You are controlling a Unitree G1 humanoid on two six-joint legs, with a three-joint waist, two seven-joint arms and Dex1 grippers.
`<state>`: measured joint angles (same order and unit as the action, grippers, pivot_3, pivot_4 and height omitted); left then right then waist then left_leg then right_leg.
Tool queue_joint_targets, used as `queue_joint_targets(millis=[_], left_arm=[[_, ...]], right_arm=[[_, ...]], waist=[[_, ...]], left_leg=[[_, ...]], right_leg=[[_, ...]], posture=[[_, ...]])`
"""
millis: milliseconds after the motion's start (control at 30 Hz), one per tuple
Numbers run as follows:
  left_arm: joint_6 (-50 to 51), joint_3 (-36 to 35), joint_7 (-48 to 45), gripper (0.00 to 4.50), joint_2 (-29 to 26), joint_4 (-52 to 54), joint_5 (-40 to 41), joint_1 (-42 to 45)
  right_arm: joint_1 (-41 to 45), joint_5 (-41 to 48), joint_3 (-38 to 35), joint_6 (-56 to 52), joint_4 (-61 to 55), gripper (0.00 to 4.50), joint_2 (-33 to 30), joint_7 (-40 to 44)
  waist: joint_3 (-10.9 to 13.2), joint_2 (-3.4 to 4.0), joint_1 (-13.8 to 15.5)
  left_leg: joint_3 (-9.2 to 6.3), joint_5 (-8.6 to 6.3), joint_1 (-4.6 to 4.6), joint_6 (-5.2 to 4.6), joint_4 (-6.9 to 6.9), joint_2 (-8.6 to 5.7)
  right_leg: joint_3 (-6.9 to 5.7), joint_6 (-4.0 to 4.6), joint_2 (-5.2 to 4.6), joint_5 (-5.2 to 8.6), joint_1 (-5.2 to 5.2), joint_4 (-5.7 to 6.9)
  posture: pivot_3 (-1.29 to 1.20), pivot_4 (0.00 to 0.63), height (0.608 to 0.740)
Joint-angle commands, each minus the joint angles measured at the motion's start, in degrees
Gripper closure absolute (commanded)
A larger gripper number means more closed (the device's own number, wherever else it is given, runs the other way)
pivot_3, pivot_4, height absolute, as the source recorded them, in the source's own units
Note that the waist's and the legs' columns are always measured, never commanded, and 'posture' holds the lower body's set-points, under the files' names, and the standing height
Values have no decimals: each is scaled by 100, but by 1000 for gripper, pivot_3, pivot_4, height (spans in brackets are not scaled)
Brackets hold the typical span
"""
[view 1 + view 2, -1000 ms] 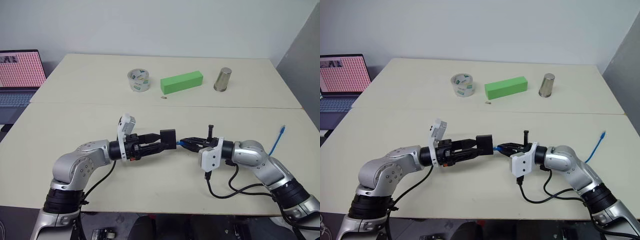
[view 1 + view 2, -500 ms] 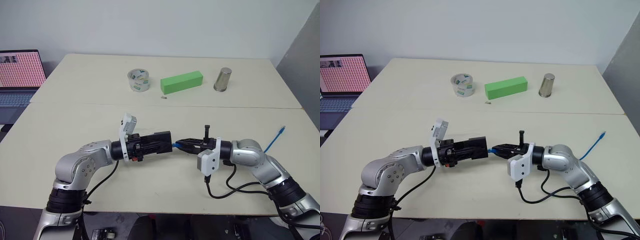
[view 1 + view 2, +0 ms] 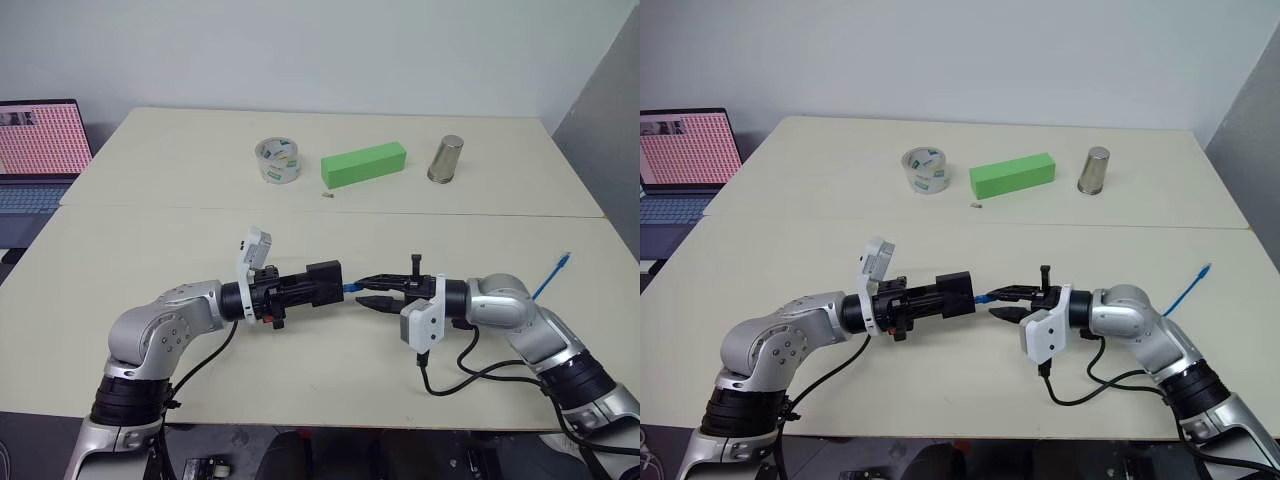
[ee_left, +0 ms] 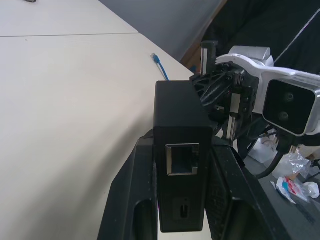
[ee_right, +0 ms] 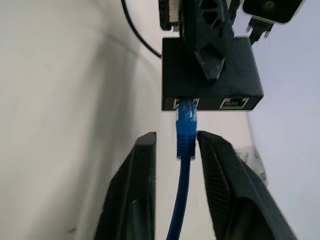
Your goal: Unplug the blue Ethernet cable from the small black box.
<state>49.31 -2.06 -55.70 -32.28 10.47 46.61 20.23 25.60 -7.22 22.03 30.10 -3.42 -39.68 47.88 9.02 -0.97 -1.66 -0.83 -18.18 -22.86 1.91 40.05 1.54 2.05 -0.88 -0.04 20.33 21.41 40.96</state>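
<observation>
Above the tabletop (image 3: 150, 240), the left pincer (image 3: 318, 284) was clamped on the small black box (image 4: 180, 150); the blue Ethernet cable (image 5: 186, 131) remained plugged in, between the right pincer's (image 5: 175, 145) parted fingers, ungripped.

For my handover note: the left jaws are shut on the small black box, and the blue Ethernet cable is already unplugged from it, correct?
Not quite: the blue Ethernet cable is still plugged into the small black box, as the right wrist view shows. The left gripper is indeed shut on the box.
</observation>
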Motion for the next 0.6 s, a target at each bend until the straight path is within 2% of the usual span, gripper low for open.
queue_joint_targets(millis=[33,133,267,467,600], left_arm=[[-171,-16,-221,3701,-100,144,-6,38],[-199,77,-417,3701,-182,253,-6,26],[-261,209,-661,3701,-302,415,-39,48],[-320,296,-790,3701,-388,596,-58,147],[-324,304,-798,3701,-400,671,-43,197]], right_arm=[[-236,1500,-320,-1945,-1199,2011,-343,681],[-265,2861,-574,-3831,-1974,1999,-364,647],[-178,4045,-857,-5522,-2304,1999,-219,407],[-28,4877,-1019,-6852,-2313,1999,50,245],[69,5063,-1044,-7269,-2200,1999,150,303]], waist=[[0,1,7],[0,0,5],[0,0,3],[0,0,2],[0,0,1]], left_leg=[[-1,0,-1,0,0,0],[-2,0,-3,0,0,1],[-8,-1,0,-1,0,1],[-8,-1,-3,-2,-1,-1],[-8,-2,-3,-3,-1,-2]], right_leg=[[-1,0,0,0,0,-1],[-3,0,0,0,-1,-1],[-6,0,0,0,-4,-1],[-4,0,0,0,-3,-5],[-4,0,0,0,-3,-6]], posture=[[0,150,740],[0,150,740],[0,150,740],[0,150,740],[0,150,740]])
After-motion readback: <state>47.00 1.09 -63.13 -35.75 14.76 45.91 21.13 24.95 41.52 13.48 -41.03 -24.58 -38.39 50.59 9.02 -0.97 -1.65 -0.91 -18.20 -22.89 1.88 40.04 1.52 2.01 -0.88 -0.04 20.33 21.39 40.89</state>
